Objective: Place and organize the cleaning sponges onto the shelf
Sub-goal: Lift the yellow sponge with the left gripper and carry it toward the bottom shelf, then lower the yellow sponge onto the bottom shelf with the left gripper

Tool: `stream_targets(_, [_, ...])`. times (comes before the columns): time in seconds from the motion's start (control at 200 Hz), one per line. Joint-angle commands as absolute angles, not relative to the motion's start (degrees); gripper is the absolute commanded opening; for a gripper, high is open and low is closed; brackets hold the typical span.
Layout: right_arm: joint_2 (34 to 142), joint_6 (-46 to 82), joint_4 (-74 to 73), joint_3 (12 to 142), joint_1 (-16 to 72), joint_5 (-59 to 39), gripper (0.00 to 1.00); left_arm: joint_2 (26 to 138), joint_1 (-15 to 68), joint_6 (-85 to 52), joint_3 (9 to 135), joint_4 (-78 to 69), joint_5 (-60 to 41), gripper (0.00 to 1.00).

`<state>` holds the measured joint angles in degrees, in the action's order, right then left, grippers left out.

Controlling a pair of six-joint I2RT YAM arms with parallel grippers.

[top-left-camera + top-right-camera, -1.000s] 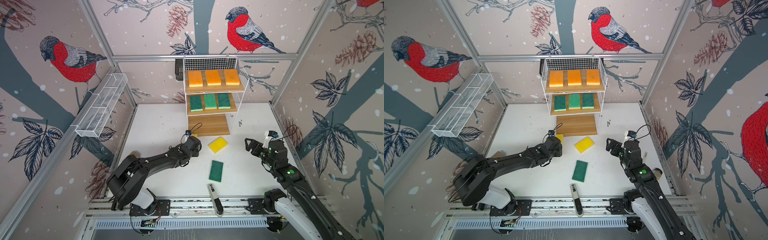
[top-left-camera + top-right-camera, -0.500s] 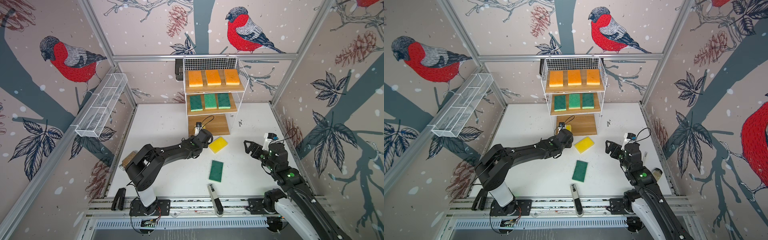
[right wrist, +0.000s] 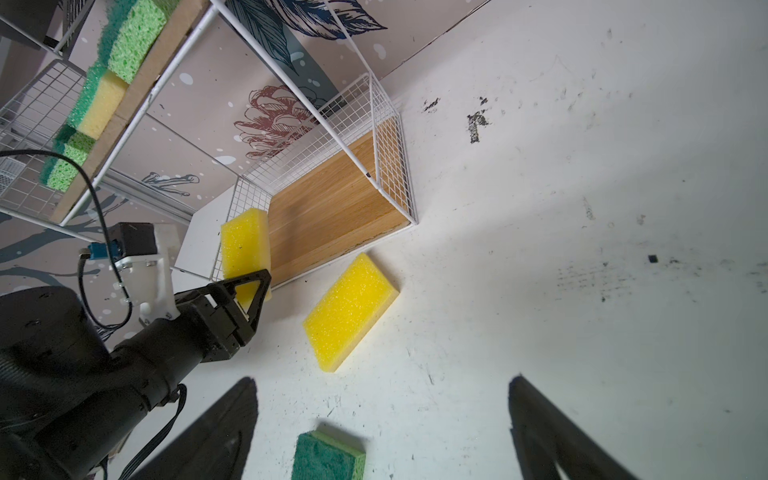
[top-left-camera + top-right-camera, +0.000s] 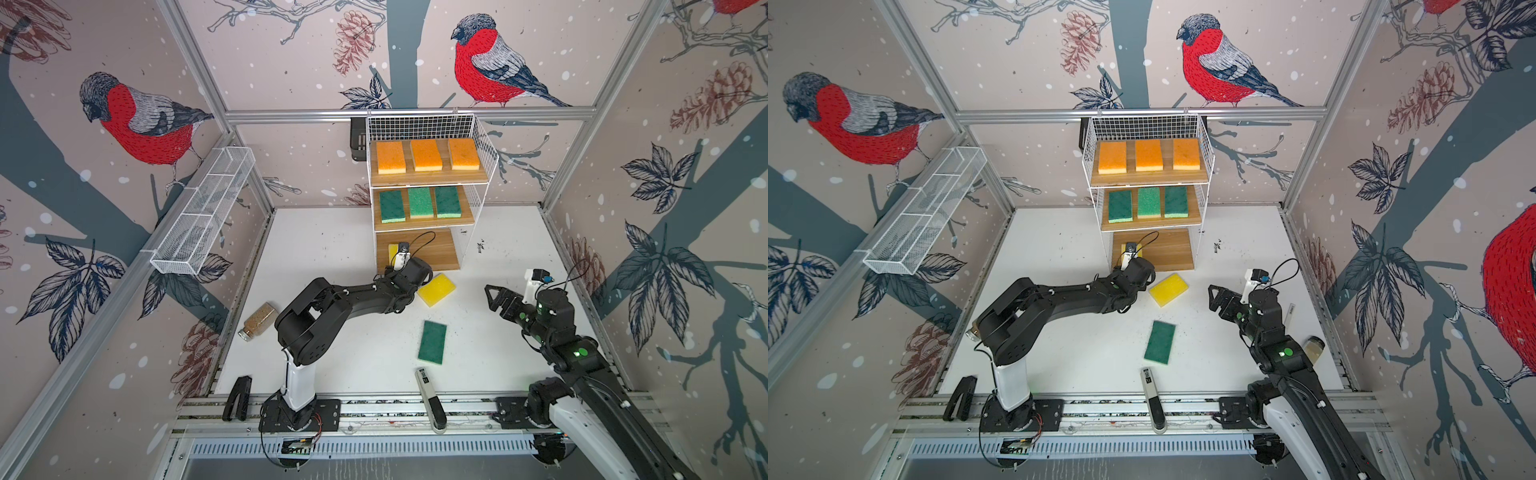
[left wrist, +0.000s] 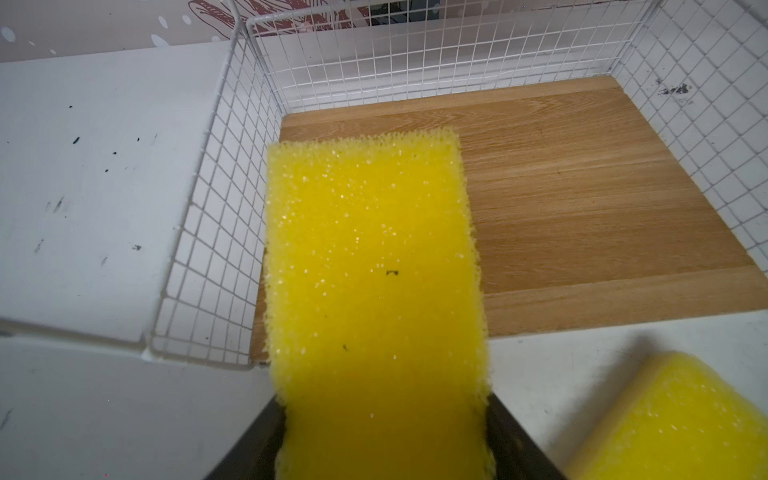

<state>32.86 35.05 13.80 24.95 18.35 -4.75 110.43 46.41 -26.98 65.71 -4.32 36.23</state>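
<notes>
Biggest thing first: the white table [image 4: 324, 257], and we've got the shelf [image 4: 419, 126] standing at its back edge against the wall. The top board [image 4: 428, 178] carries three orange sponges [image 4: 426, 155] in a row, and the middle board [image 4: 424, 224] has three green-topped sponges [image 4: 420, 202] side by side.

The left gripper [image 5: 386, 436] is at the front left corner of the bottom board [image 5: 582, 208], clamped on a yellow sponge [image 5: 370, 270] by its near end. The far end sticks out over the wood, right beside the shelf's wire side. We can't tell if it's touching the board.

The right gripper [image 4: 492, 297] hangs over the right part of the table, jaws wide apart with nothing between them.

Smaller stuff on the table: a second yellow sponge [image 4: 436, 289] lies skewed just in front of the bottom board, next to the left gripper. A lone green sponge [image 4: 432, 342] lies nearer the front, apart from it.
</notes>
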Motion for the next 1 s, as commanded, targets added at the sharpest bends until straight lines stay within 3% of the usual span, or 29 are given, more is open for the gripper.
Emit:
stream_targets(0.0, [32.83, 35.90, 12.48, 24.79, 18.29, -5.56, 0.94, 112.78, 46.08, -25.78, 68.43, -3.76, 38.29, 0.61])
stream_targets(0.996, [38.79, 37.97, 8.67, 24.08, 18.53, -8.39, 0.94, 117.10, 40.47, -21.67, 68.72, -10.55, 34.64, 0.63])
